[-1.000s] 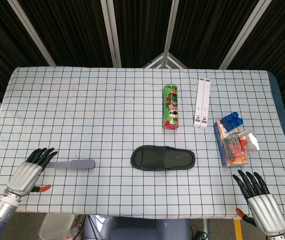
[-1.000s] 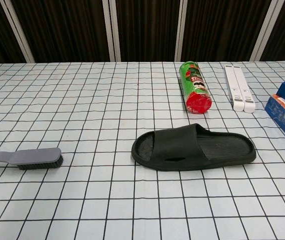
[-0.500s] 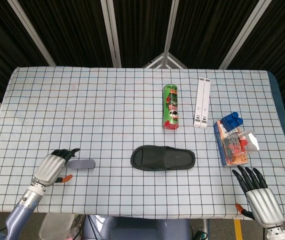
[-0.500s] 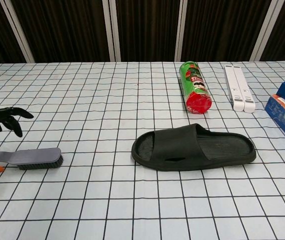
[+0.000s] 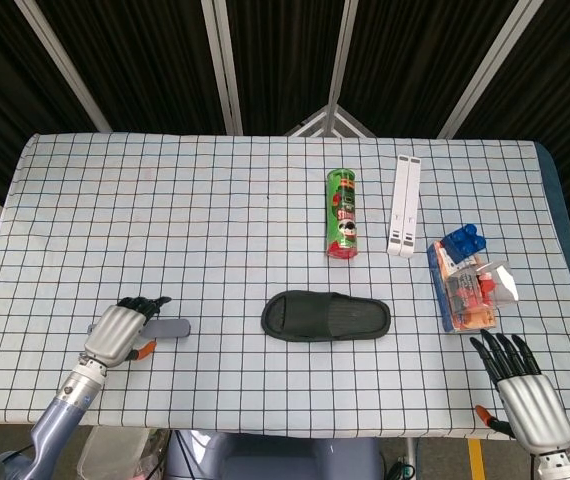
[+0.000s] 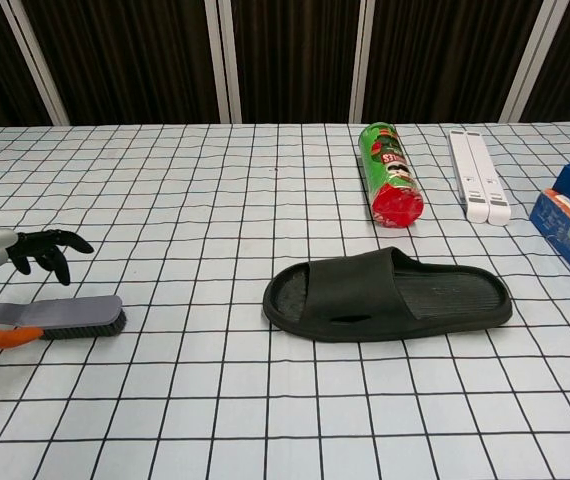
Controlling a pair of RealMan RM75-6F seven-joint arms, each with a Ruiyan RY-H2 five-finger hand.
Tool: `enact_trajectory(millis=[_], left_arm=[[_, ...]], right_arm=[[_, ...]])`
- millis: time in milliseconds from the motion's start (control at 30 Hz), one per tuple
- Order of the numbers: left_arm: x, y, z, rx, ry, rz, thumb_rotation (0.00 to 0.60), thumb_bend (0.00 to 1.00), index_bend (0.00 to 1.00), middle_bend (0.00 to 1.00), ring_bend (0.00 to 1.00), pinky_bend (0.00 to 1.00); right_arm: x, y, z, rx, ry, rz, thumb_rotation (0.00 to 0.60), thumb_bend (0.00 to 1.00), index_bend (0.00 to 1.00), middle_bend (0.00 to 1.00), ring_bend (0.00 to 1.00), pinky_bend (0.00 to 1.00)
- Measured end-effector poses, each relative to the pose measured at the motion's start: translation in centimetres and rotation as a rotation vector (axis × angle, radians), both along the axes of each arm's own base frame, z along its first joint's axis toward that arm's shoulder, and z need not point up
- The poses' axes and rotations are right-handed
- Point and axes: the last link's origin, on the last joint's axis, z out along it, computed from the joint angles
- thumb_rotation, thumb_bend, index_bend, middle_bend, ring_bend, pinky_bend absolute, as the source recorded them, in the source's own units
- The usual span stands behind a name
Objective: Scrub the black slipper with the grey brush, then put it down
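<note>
Near the table's front left edge, the left hand (image 5: 120, 333) is hovering unclenched over the long-handled grey plastic brush (image 6: 60, 314), grasping nothing. The right hand (image 5: 525, 392) is idling empty, fingers spread. The black rubber slipper (image 5: 325, 317) is lying unscrubbed mid-table; grasping, scrubbing and setting down remain.

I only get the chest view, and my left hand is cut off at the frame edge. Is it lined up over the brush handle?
Observer: Yes. In the head view the left hand covers the handle, and only the head end of the brush shows past the fingers.
Operator: And my right hand? I can't see it at all.
Observer: The right hand is at the table's near right corner with its fingers spread and holding nothing. It is on the near side of the blue box and well right of the slipper.
</note>
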Motion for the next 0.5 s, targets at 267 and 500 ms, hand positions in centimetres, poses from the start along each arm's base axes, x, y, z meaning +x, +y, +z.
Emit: enact_trajectory(millis=[267, 500], left_arm=[[0.28, 0.0, -0.31, -0.03, -0.021, 0.011, 0.6, 0.34, 0.18, 0.35, 0.29, 0.31], [0.08, 0.05, -0.43, -0.029, -0.018, 0.021, 0.6, 0.34, 0.19, 0.36, 0.29, 0.31]], right_arm=[[0.07, 0.06, 0.11, -0.005, -0.002, 0.002, 0.6, 0.24, 0.0, 0.0, 0.0, 0.0], [-0.07, 0.13, 0.38, -0.013, -0.005, -0.007, 0.6, 0.24, 0.0, 0.0, 0.0, 0.0]])
